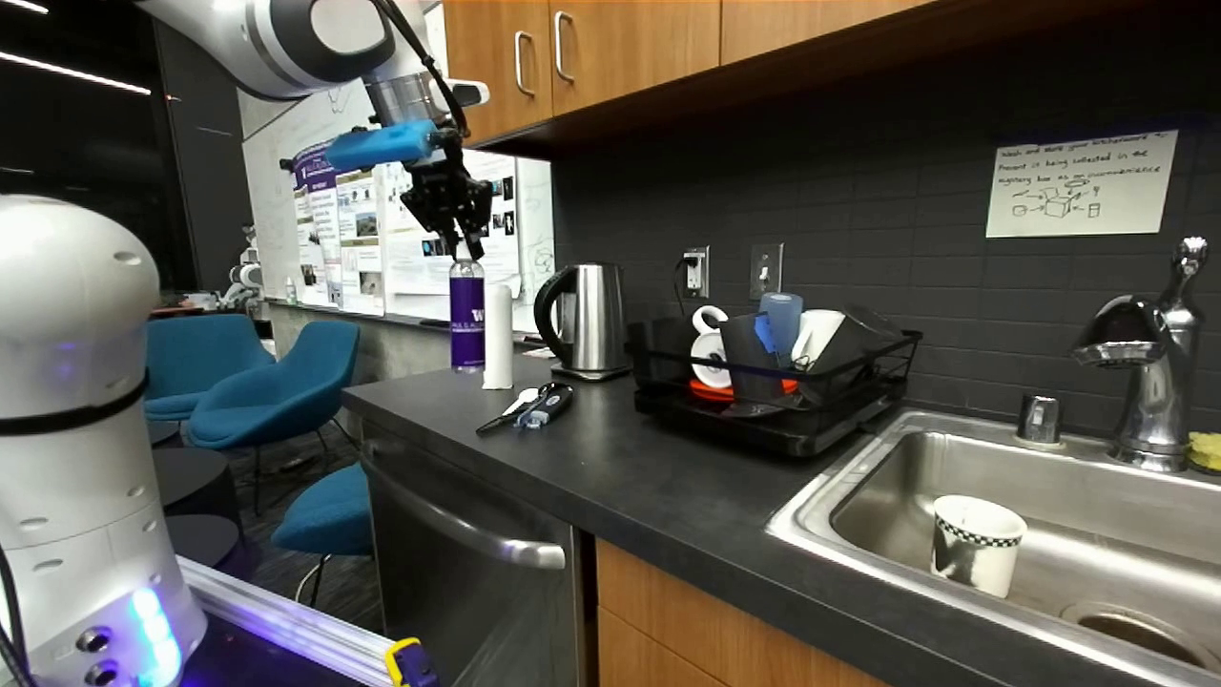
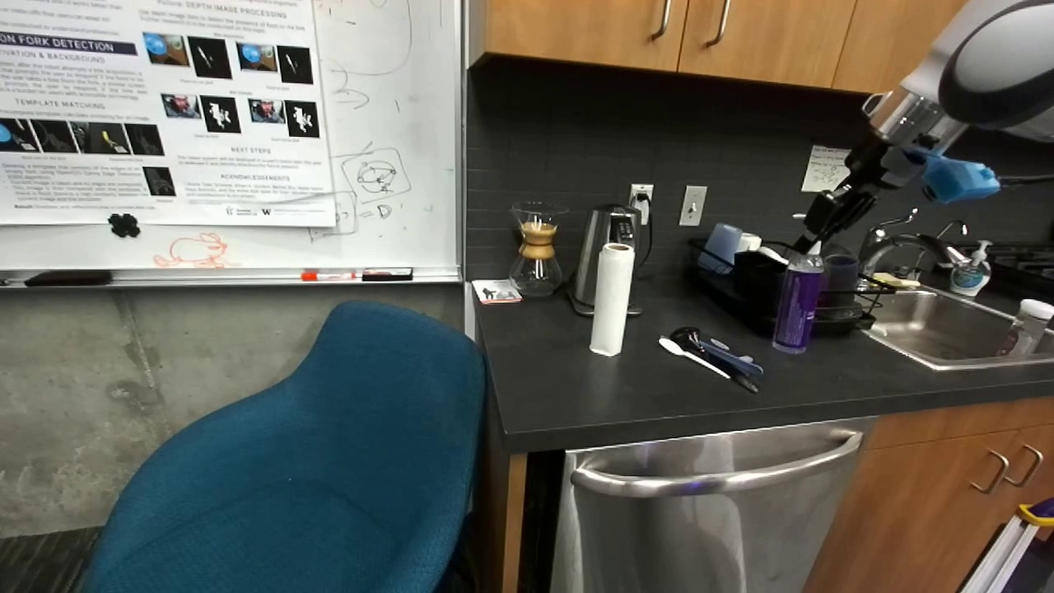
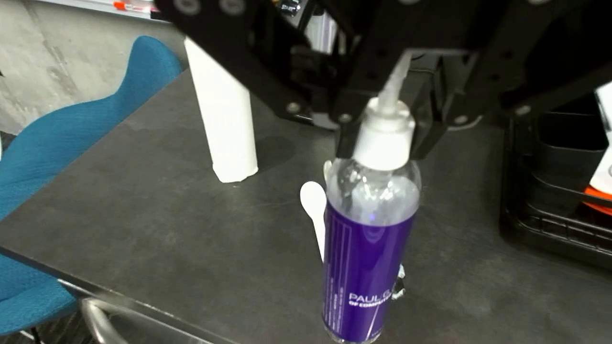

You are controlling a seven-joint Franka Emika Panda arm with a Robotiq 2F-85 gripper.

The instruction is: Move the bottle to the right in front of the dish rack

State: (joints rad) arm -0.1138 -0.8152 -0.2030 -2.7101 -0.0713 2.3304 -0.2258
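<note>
The bottle (image 1: 467, 315) has a purple label, a clear shoulder and a white pump top. Two dark fingers (image 3: 348, 139) pinch the white collar of the bottle (image 3: 368, 272), so my gripper (image 3: 385, 141) is shut on it. Compared across the views, the bottle (image 2: 797, 305) hangs nearly upright above the counter, over its front part. The black dish rack (image 1: 811, 444) stands at the back beside the sink. In an exterior view the bottle overlaps the rack (image 2: 716, 292); in the wrist view the rack (image 3: 521, 224) lies to its right.
A white cylinder (image 2: 613, 301) stands upright on the counter, near the steel kettle (image 1: 599, 320). Utensils (image 2: 716, 358) lie loose there, including a white spoon (image 3: 314, 205) partly behind the bottle. Dishes fill the rack. The sink (image 1: 844, 477) holds a white cup (image 1: 978, 544).
</note>
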